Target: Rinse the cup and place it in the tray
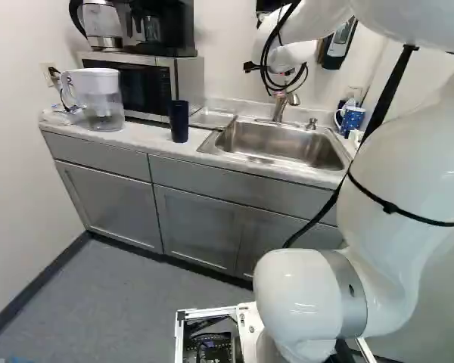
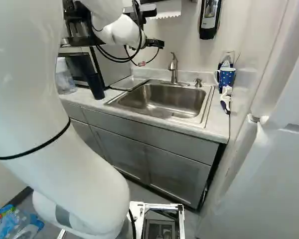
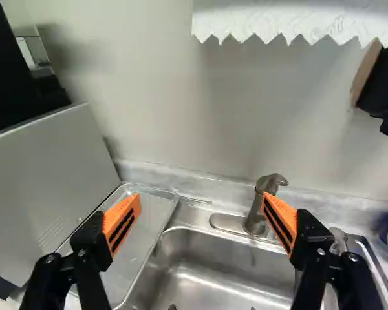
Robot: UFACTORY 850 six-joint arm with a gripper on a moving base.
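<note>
1. Sink (image 1: 287,147): set into the countertop (image 1: 151,138), with the faucet (image 1: 281,104) mounted at its rear edge and the soap dispenser (image 2: 198,82) to the right of the faucet, along the same edge
2. Cup: the dark blue tumbler (image 1: 178,121) is stood upright on the countertop to the left of the sink, close to the microwave (image 1: 147,82); it lies outside the gripper
3. Clear tray (image 3: 139,239): laid immediately left of the sink, between it and the microwave
4. Gripper (image 2: 154,44): raised above the sink by the arm (image 2: 120,31), its two orange-padded fingers (image 3: 124,223) spread wide apart, with nothing held between them; in the wrist view, the faucet is partly covered by one fingertip
5. Dotted blue mug (image 2: 226,77): placed right of the sink, with a brush (image 2: 225,100) laid nearer the counter's front edge
6. Pitcher (image 1: 98,102): placed well to the left of the sink, beyond the tumbler; the kettle (image 1: 102,23) and coffee maker (image 1: 163,26) are carried on top of the microwave, likewise left of the sink
</note>
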